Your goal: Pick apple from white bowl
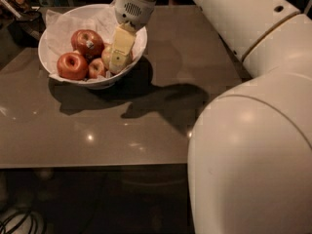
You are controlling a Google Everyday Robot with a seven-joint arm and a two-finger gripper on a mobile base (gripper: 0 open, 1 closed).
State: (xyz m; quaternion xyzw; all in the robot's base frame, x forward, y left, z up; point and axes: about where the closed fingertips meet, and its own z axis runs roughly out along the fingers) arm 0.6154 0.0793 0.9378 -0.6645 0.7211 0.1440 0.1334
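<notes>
The white bowl (52, 70), lined with crinkled white paper, stands at the back left of the brown table. The pale yellow-green apple (106, 56) lies at the bowl's right side, mostly hidden behind my gripper. My gripper (119, 51), with yellow tips, reaches down into the right part of the bowl, right against this apple. Three red apples lie to its left: one with a small sticker (87, 42), one at the front left (72, 66) and a smaller one (96, 68).
My white arm and body (253, 130) fill the right side of the view and cast a shadow on the table (122, 130). Dark clutter (19, 9) sits beyond the table's back left corner. Cables (19, 221) lie on the floor below the front edge.
</notes>
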